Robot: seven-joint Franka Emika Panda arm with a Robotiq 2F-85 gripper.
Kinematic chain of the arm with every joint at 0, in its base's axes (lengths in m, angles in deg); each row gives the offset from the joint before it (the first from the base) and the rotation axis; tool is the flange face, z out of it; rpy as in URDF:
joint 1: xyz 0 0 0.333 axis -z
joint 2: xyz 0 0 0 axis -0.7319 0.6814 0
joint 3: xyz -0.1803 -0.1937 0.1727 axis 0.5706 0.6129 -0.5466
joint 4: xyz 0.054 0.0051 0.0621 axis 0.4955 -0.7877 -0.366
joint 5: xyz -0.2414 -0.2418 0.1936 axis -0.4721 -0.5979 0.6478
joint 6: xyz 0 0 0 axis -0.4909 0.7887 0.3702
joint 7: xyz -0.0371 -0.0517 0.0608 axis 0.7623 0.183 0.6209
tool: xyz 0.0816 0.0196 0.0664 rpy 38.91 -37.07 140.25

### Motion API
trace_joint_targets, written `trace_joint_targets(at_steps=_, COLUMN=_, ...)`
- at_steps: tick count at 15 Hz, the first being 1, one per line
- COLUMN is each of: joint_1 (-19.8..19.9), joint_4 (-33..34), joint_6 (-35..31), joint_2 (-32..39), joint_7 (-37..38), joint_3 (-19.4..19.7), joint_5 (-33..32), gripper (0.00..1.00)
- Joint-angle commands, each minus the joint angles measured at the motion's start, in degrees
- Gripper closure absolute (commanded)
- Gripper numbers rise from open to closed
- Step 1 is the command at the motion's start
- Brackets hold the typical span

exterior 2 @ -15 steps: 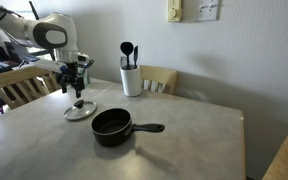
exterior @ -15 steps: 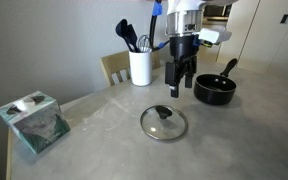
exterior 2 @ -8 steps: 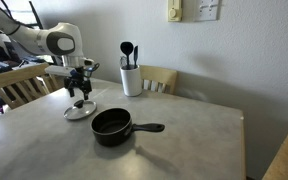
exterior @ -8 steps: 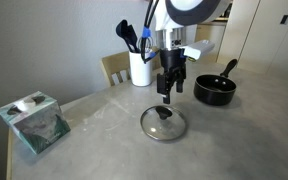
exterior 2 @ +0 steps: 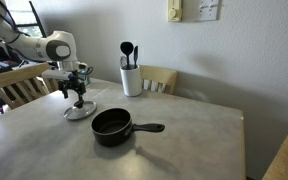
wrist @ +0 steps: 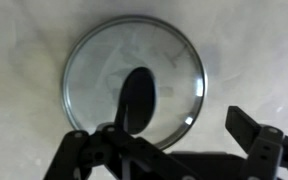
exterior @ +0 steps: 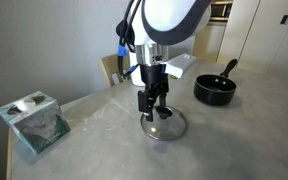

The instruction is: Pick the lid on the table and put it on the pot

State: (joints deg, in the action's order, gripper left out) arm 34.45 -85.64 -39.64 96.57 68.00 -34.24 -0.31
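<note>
1. A plain grey wall backs a light, faintly marbled table point(exterior: 94, 150), bare over most of its surface
2. At the far left a tissue box point(exterior: 32, 120) stands near the table edge. It is well apart from the work and no hindrance
3. In the middle, the gripper point(exterior: 152, 110) hovers just above the lid point(exterior: 165, 126), which lies flat on the table. In the wrist view the jaws are spread wide and hold nothing, with one finger over the lid's lower edge and the other out past its right side
4. The step in hand looks like the grasp:
   - The black knob point(wrist: 136, 100) is the only part worth gripping, since the glass disc lies too flat to get under
   - The knob sits well off the midline between the fingers, so shift sideways until it is centred
   - Then descend straight and close firmly on it
   - Lift level so the lid does not swing
5. To the right the pot point(exterior: 214, 92) stands uncovered, near the lid but apart from it, its handle point(exterior: 229, 68) pointing up and away. The stretch of table between them looks free
6. Behind, a white utensil holder point(exterior 2: 131, 78) and a chair point(exterior 2: 162, 78) sit by the wall. The tall utensils could catch the arm if the carry swings wide, so keep it short and above the pot's rim
</note>
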Motion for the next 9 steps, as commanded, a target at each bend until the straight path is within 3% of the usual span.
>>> trace_joint_targets(at_steps=1, joint_1=-2.7, joint_4=0.3, joint_6=0.8, joint_2=0.0, joint_7=0.8, joint_3=-0.5, joint_5=-1.2, gripper=0.0)
trace_joint_targets(at_steps=4, joint_1=-4.6, joint_4=-2.4, joint_6=0.9, joint_2=-1.9, joint_7=2.9, joint_3=0.7, joint_5=-2.6, gripper=0.0)
trace_joint_targets(at_steps=9, joint_1=-4.1, joint_4=0.5, joint_6=1.9, joint_2=-0.3, joint_7=1.6, joint_3=-0.5, joint_5=-1.7, gripper=0.0)
